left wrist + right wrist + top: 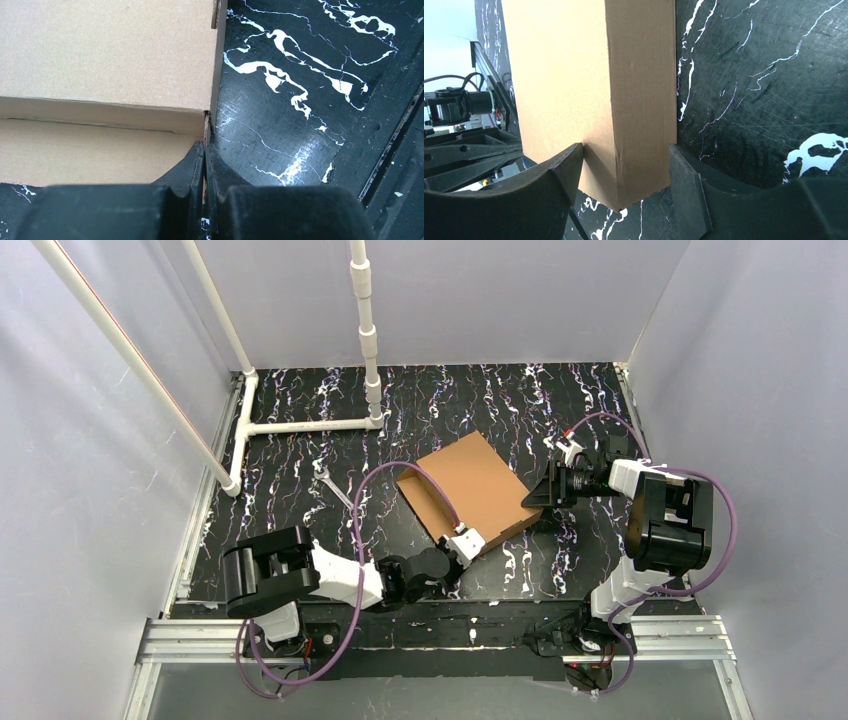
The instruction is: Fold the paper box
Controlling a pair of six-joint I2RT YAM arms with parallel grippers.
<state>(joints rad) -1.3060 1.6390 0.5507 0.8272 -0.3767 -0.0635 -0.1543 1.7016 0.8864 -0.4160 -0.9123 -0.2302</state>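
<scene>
Your shallow brown corrugated-cardboard box (470,490) sits mid-way across the black marbled table (300,510), open. The left gripper (205,152) pinches its near corner edge and the right gripper (626,155) clamps its right wall. This looks like a carrying step.

From above and behind the arms (340,580) we look down over the whole table (450,400). Our wrist cameras sight along the left gripper (205,150) and right gripper (626,160), very near the paper box (475,485), which all three views share.
</scene>
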